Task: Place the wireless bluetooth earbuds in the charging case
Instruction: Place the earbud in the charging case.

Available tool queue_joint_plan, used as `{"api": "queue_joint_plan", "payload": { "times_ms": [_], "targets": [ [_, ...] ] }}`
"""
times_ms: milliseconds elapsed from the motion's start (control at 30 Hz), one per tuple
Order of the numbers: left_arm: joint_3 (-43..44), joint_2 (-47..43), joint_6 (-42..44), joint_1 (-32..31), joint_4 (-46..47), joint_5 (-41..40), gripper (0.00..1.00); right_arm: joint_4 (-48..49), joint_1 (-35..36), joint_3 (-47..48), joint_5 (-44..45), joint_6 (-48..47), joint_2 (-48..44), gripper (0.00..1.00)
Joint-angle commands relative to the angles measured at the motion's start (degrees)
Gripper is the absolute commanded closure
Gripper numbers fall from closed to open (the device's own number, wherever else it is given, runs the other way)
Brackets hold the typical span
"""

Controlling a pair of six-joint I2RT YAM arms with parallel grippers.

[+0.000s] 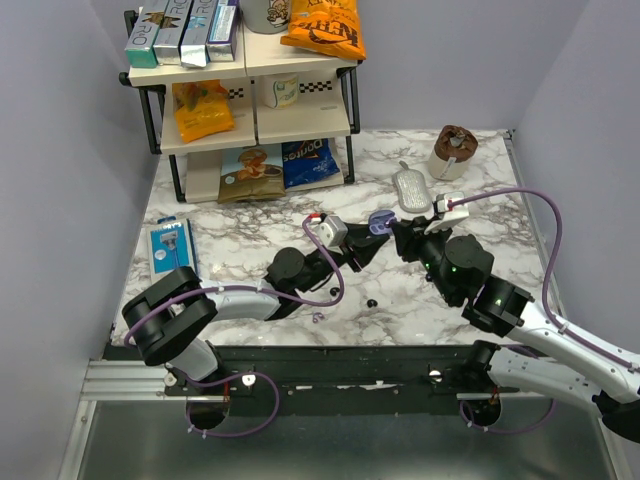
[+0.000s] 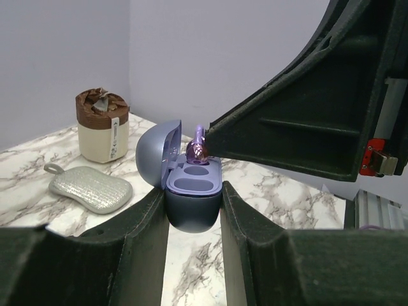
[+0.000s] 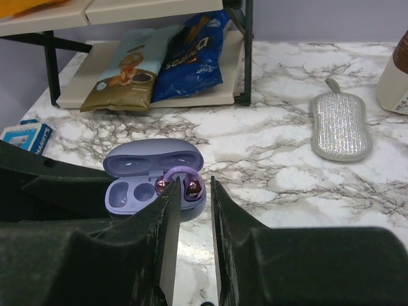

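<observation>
one charging case, lavender, lid up, is held in the air above the marble table. one earbud shows in it: a lavender arch with two shiny purple ends, seated in the wells on the 3 o'clock side as the right wrist camera sees it. the two wells on the 9 o'clock side are bare. no second earbud can be made out for certain.

two grippers meet here. the left gripper is clamped on the case's lower shell, one finger on each side. the right gripper has its fingers a little apart, with its tips at the earbud and marble showing through the gap, so it is not pinching it.

in the top view, two tiny black dots lie at 6 and 7 o'clock of the case, and one pale purple speck lies beyond them; they are too small to identify. one silver pouch and one brown-topped cup lie at 1 o'clock, near the far right corner. one shelf rack of snack bags fills 11 o'clock, and one blue packet lies at 9 o'clock by the left edge. the right gripper and its arm lie at 3 to 4 o'clock.
</observation>
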Motion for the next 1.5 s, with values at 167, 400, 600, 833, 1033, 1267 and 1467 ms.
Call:
{"api": "queue_joint_plan", "payload": {
  "times_ms": [167, 400, 600, 833, 1033, 1267, 1467],
  "targets": [
    [0.99, 0.74, -0.57, -0.15, 4.04, -0.48, 1.00, -1.08, 0.47, 0.66, 1.97, -0.21, -0.73, 0.65],
    [1.08, 1.18, -0.66, -0.15, 4.39, 0.40, 1.00, -1.08, 0.38, 0.83, 0.83, -1.01, -1.35, 0.65],
    [0.73, 1.18, -0.74, -0.15, 4.74, 1.54, 1.00, -0.82, 0.38, 1.09, -0.75, -3.20, -1.96, 0.59],
    [-0.24, 1.18, -0.48, -0.15, 6.76, 1.89, 1.00, -1.26, 0.38, 1.71, 0.56, -4.17, -3.37, 0.53],
    [-1.47, 0.91, -0.56, -0.06, 8.61, 2.77, 1.00, -1.96, 0.47, 2.94, 3.64, -4.78, -4.34, 0.54],
    [-2.79, 0.39, -0.92, 0.11, 10.46, 3.91, 1.00, -5.57, 0.29, 5.14, 3.81, -4.70, -1.53, 0.58],
    [-3.32, -0.14, -0.83, 0.11, 10.99, 4.09, 1.00, -7.23, 0.29, 5.67, 2.24, -3.91, 0.67, 0.59]
  ]
}}
